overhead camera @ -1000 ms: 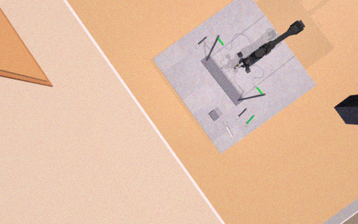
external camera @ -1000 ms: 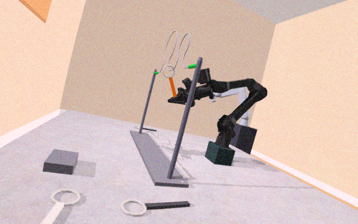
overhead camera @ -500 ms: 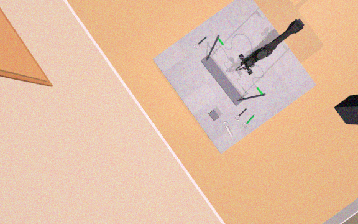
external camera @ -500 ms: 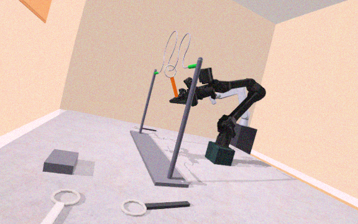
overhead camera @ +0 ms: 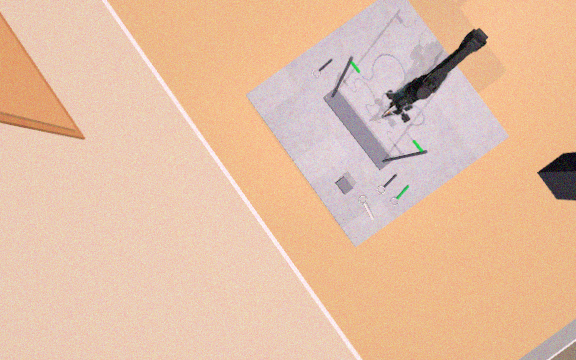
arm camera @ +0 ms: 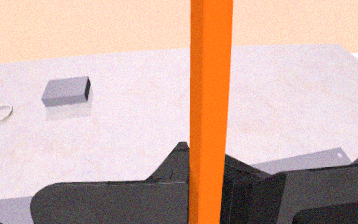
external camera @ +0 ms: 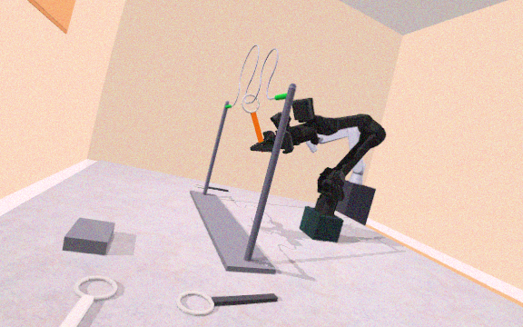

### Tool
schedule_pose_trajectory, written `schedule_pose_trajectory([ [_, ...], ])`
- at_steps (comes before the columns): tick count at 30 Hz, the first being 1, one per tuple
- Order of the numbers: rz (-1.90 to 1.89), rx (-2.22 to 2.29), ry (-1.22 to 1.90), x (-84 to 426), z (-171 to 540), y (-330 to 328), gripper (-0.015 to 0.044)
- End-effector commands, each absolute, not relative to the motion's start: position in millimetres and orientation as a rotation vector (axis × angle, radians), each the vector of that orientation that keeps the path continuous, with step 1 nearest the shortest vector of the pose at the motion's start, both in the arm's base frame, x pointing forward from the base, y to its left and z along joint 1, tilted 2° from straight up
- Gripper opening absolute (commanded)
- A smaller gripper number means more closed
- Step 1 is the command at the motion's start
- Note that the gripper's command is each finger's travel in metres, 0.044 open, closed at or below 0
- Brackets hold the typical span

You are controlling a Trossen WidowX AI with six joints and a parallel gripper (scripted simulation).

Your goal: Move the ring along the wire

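Gripping the orange handle [overhead camera: 388, 113] [external camera: 256, 127] [arm camera: 210, 100] low down, my gripper [overhead camera: 388, 113] [external camera: 261, 146] [arm camera: 189, 149] is pinching it between closed-in fingers, high above the grey base bar [overhead camera: 358, 130] [external camera: 218, 227] [arm camera: 305, 160]. The handle is leaning slightly, with the ring [external camera: 242, 104] sitting at its upper end. I am seeing the ring above the middle stretch of the base bar, away from the green parts over both its ends: the near one [overhead camera: 418, 146] [external camera: 281, 96] and the far one [overhead camera: 355, 67] [external camera: 228, 106]. A low bend of the wire [overhead camera: 388, 54] [external camera: 255, 45] is showing inside the ring's outline, but I can't tell whether the two are touching.

The near post [overhead camera: 405, 156] [external camera: 268, 174] and the far post [overhead camera: 342, 77] [external camera: 216, 147] are rising from the base bar's ends. My arm [overhead camera: 435, 80] [external camera: 357, 156] is reaching in from one side of the bar; a grey block [overhead camera: 344, 184] [external camera: 90, 232] [arm camera: 66, 91] is lying across on its other side. Beyond the bar's near end, a loose black-handled ring [overhead camera: 390, 181] [external camera: 245, 300] is lying flat.
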State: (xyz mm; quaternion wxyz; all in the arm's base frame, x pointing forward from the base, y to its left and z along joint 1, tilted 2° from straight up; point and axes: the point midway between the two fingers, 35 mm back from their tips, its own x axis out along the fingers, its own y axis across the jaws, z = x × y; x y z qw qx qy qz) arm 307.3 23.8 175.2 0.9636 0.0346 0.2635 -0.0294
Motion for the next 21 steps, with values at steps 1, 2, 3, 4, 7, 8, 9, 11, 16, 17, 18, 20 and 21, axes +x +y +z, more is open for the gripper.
schedule_pose_trajectory([
  [1, -0.054, 0.108, 0.530, 308.1, 178.7, 31.5, -0.0150],
  [2, -0.051, 0.120, 0.531, 308.0, 178.9, 33.7, -0.0150],
  [3, -0.047, 0.132, 0.532, 308.0, 179.3, 36.1, -0.0150],
  [4, -0.044, 0.147, 0.532, 307.9, 179.7, 38.7, -0.0150],
  [7, -0.031, 0.192, 0.535, 307.6, 181.2, 46.9, -0.0150],
  [8, -0.027, 0.209, 0.536, 307.5, 181.9, 49.7, -0.0150],
  [9, -0.022, 0.227, 0.536, 307.4, 182.7, 52.6, -0.0150],
  [11, -0.012, 0.264, 0.538, 307.3, 184.4, 58.7, -0.0150],
  [16, 0.016, 0.366, 0.542, 306.8, 190.3, 74.3, -0.0150],
  [17, 0.022, 0.388, 0.543, 306.7, 191.7, 77.5, -0.0150],
  [18, 0.028, 0.410, 0.544, 306.6, 193.3, 80.6, -0.0150],
  [20, 0.041, 0.456, 0.545, 306.4, 196.7, 87.0, -0.0150],
  [21, 0.047, 0.479, 0.546, 306.3, 198.5, 90.2, -0.0150],
])
